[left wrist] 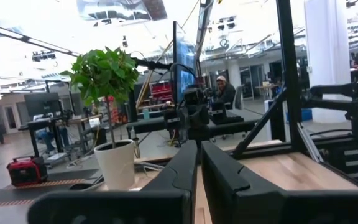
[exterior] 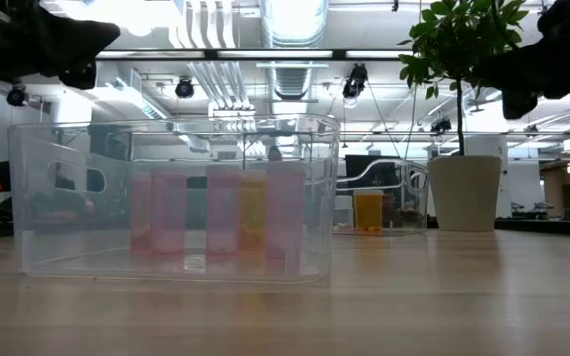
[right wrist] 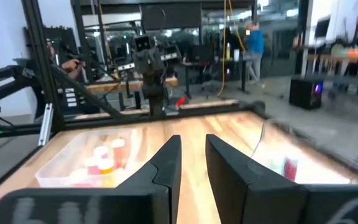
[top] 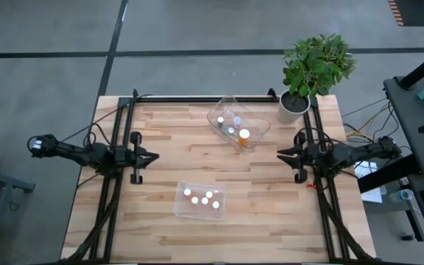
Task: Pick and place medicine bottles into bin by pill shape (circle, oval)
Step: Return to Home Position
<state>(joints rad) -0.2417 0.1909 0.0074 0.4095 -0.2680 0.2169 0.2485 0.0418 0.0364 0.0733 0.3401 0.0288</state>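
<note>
Left gripper (top: 153,156) hangs over the left side of the table (top: 160,243), its fingers drawn almost together with only a slit between them and nothing held. To its right, nearer the front edge, lies the near bin (top: 181,208), with five white-capped medicine bottles (top: 209,195) standing in it. Farther back and further right sits the far bin (top: 260,121), holding about four more, among them the orange bottle (top: 244,135). Right gripper (top: 280,154) mirrors the left one over the right side, fingers parted a little and empty. Beyond it a potted plant (top: 294,105) stands at the back right corner.

No bottle shows outside the bins, so the sorting looks finished and the step in hand is the retreat to rest. Both arms seem at or near their rest poses. The next move should call only for settling there, clear of the bins.

Pill shapes cannot be read anywhere: the caps hide them from above, and from table height the bottles are only pink and yellow columns behind the bin wall. The far bin's count is unsure.
</note>
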